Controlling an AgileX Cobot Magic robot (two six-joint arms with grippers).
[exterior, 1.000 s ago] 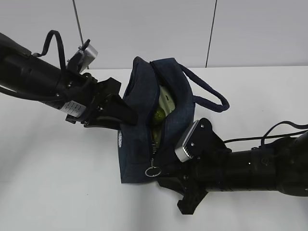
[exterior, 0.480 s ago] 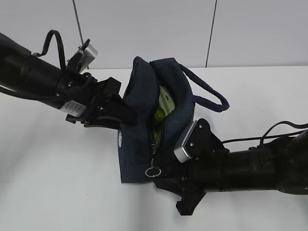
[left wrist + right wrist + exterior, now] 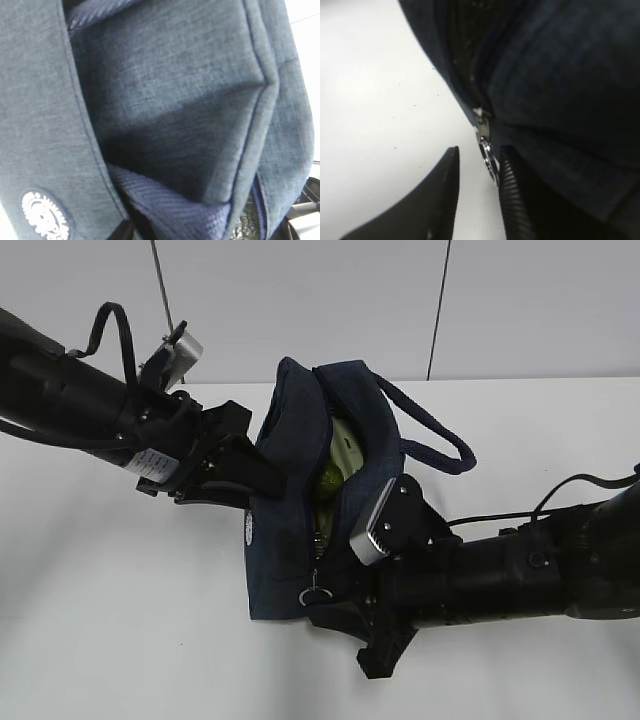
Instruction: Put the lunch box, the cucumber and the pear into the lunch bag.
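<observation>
The navy lunch bag (image 3: pixel 290 490) lies in the middle of the table with its zipper open. Inside the opening show the lunch box's pale green lid (image 3: pixel 346 448) and the yellow-green pear (image 3: pixel 330 478); I cannot make out the cucumber. My left gripper (image 3: pixel 272 480) is at the bag's left side, and bag fabric (image 3: pixel 165 100) and a woven strap (image 3: pixel 170 210) fill its view. My right gripper (image 3: pixel 480 150) is open at the bag's near end, with the metal ring pull (image 3: pixel 487 157) between its fingers, close to the right finger. The ring pull also shows in the exterior view (image 3: pixel 313 592).
The bag's other strap handle (image 3: pixel 440 450) loops out to the right over the white table (image 3: pixel 120 620). The right arm's cable (image 3: pixel 590 485) trails at the right. A white wall stands behind the table.
My right gripper has moved left and forward along the bag's near end, closing in around the ring pull. The left arm and the bag have stayed almost still.
</observation>
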